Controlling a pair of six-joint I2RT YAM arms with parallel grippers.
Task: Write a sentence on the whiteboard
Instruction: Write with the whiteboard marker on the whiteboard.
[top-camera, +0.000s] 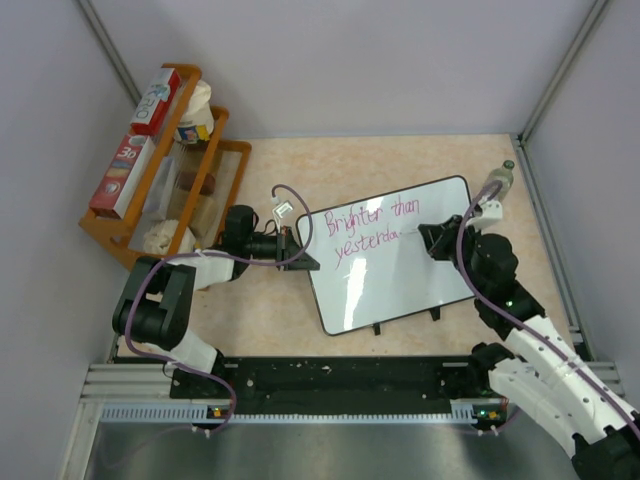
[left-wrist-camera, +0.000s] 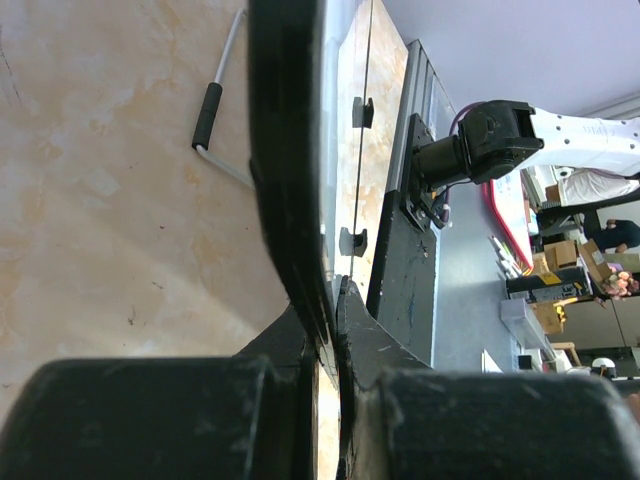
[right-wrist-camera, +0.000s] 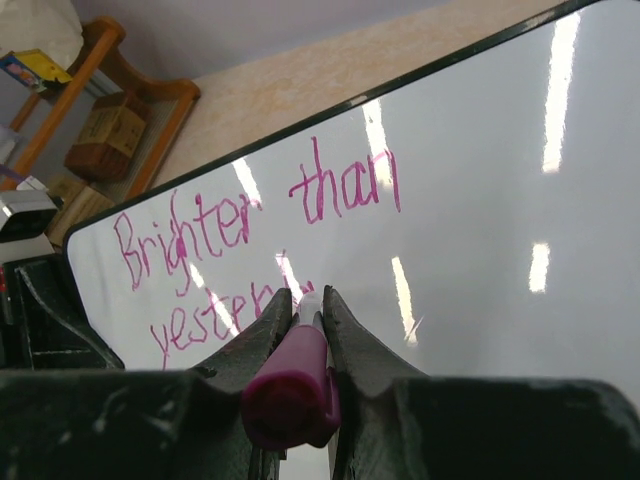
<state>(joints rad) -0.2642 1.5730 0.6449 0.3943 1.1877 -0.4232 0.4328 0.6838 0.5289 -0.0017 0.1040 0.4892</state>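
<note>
The whiteboard (top-camera: 400, 275) lies tilted on the table, its small black feet at the near edge. The sentence (top-camera: 362, 228) is in pink marker, two lines reading "Brighter than" and "yesterda". My left gripper (top-camera: 300, 248) is shut on the board's left edge; in the left wrist view (left-wrist-camera: 335, 300) the black frame (left-wrist-camera: 285, 170) runs between the jaws. My right gripper (top-camera: 432, 238) is shut on a magenta marker (right-wrist-camera: 295, 375), with its tip at the end of the second line (right-wrist-camera: 215, 315). The last letters are hidden behind the fingers.
A wooden rack (top-camera: 170, 170) with boxes and bags stands at the back left. A small bottle (top-camera: 497, 180) stands by the board's far right corner. A metal handle (left-wrist-camera: 215, 115) lies on the table. White walls close in on three sides.
</note>
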